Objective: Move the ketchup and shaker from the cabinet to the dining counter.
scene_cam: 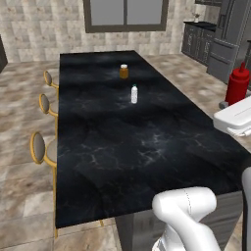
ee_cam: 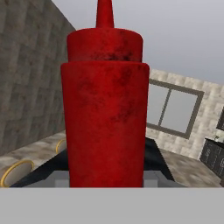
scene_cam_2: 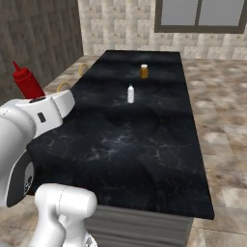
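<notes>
The ketchup (ee_cam: 105, 113), upright at the right edge of the left base view beside the dining counter (scene_cam: 122, 137), seems pinched low on its body by the gripper, though the fingers are hidden; I judge it light, smooth, slightly squeezable plastic.

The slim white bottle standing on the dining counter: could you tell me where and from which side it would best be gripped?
Probably around the straight body of the white bottle, below its cap, with the fingers coming in level from the near end of the dining counter. It stands upright, apart from the amber jar behind it, so both flanks are free.
</notes>
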### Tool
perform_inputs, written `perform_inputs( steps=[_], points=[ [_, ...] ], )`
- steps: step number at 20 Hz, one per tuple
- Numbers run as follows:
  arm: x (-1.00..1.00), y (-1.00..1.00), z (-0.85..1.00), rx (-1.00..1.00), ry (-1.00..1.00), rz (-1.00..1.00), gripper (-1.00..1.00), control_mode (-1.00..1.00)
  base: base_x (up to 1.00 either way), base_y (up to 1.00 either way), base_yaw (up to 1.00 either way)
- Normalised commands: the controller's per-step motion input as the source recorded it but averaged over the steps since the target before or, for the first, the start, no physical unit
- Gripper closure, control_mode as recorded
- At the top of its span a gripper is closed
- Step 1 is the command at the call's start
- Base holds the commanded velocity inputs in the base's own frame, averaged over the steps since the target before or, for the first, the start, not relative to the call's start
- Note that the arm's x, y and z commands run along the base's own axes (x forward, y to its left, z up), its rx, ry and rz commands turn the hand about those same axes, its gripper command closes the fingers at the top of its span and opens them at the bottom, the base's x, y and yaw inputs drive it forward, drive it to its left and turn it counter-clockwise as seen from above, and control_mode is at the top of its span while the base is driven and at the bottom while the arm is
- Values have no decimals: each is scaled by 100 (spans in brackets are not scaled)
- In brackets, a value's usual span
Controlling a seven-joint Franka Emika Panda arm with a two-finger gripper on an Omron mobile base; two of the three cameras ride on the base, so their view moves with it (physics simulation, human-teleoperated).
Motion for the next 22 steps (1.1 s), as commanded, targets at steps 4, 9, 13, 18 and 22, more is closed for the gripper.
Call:
perform_inputs(
  steps=[4,9,13,18,22],
  points=[
    [0,0,0,0,0,0,100,100,0,0,0],
    [0,0,0,0,0,0,100,100,0,0,0],
    [0,0,-2,0,0,1,100,-100,0,0,0],
    [0,0,-24,0,0,9,100,-100,0,0,0],
    [10,-7,-33,0,1,12,100,-100,0,0,0]
  ],
)
